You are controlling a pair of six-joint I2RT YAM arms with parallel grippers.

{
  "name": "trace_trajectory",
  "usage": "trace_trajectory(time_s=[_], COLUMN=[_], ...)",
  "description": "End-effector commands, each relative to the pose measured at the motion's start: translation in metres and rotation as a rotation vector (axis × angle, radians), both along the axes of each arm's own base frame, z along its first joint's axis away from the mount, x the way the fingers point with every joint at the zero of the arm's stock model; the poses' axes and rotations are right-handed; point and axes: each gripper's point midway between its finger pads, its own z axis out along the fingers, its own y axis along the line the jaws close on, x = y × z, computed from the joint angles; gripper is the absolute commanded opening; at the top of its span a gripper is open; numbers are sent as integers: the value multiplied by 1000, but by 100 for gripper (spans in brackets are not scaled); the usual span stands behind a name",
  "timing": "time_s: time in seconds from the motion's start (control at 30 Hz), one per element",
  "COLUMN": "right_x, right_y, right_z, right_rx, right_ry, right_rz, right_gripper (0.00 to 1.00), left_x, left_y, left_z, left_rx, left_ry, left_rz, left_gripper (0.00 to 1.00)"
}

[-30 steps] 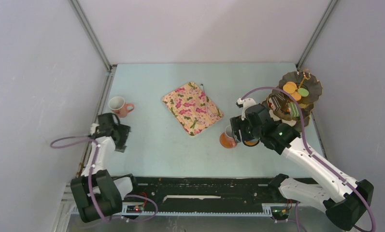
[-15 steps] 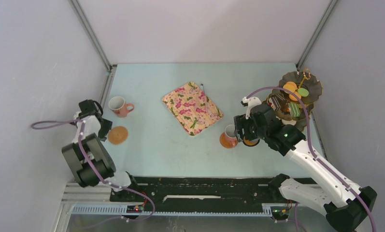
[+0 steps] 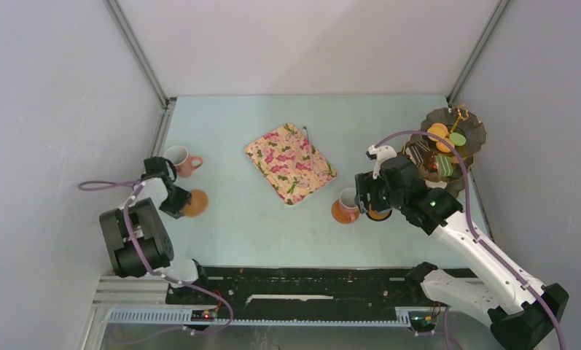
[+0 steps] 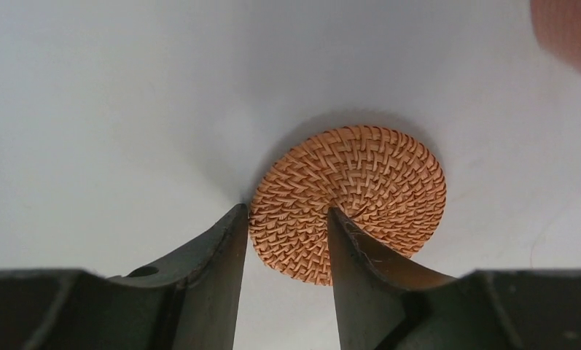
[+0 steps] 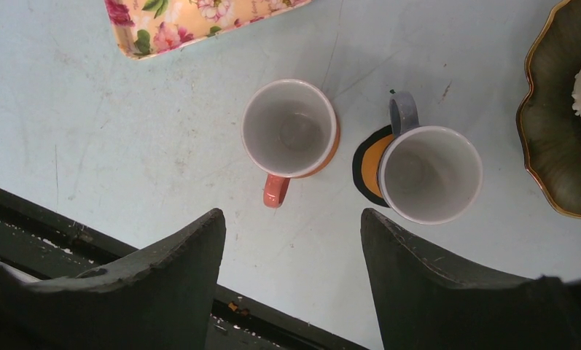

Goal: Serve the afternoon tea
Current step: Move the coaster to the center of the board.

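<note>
Coaster at the left fingers, two mugs under the right.
Top view: the left gripper (image 3: 176, 203) sits at the round woven orange coaster (image 3: 197, 203), near a pink-orange mug (image 3: 178, 158). Left wrist: jaws narrowly apart, straddling the coaster's near rim. Right wrist: the right gripper (image 5: 291, 215) is spread wide and empty above a second pink-orange mug (image 5: 289, 127) and a grey mug (image 5: 431, 173).

left arm (image 3: 136, 222) folded up tight, left gripper (image 4: 286, 213) aimed down, jaws half apart. right arm (image 3: 478, 249) stretched forward, right gripper (image 5: 293, 216) hanging wide open.
</note>
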Motion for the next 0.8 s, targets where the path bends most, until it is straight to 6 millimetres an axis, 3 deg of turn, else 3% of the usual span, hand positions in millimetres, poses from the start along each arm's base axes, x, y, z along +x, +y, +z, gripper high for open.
trace_trajectory(time_s=[0.0, 0.17, 0.37, 0.43, 0.5, 0.6, 0.77], right_x=[4, 6, 8, 7, 7, 5, 3], right_y=[1, 2, 4, 4, 3, 1, 2], right_z=[6, 4, 2, 4, 4, 4, 4], right_rx=[21, 21, 31, 36, 35, 35, 41], right_ry=[-30, -30, -24, -26, -30, -24, -18], right_rz=[7, 6, 7, 9, 8, 1, 7], right_gripper=[71, 71, 71, 71, 71, 71, 71], left_x=[-30, -39, -40, -41, -35, -20, 4], left_y=[-52, -98, -193, -217, -232, -219, -144], left_z=[-15, -7, -2, -3, 13, 45, 70], left_rx=[-126, -146, -176, -187, -148, -56, 68], left_ry=[48, 11, 12, 52, 27, -64, -128], left_rz=[-54, -152, -440, -516, -599, -627, -537], left_gripper=[47, 48, 50, 50, 53, 69, 80])
